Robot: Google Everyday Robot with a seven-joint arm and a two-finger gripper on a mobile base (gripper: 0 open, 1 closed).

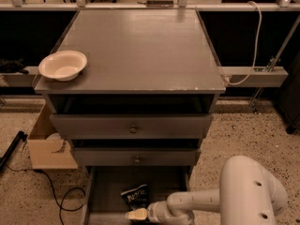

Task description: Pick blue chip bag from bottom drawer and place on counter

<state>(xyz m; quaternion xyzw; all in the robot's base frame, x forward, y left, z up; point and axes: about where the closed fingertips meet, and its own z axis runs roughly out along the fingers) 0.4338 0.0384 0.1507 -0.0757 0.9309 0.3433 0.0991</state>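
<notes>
Pale empty bowl (pixel 63 65), open cardboard box (pixel 49 150) on speckled floor (pixel 243 128) at left, black cable (pixel 60 201) beside it.

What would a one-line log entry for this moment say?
phase: pick | end effector: in bottom drawer, next to blue chip bag | counter: bag not yet placed
</notes>
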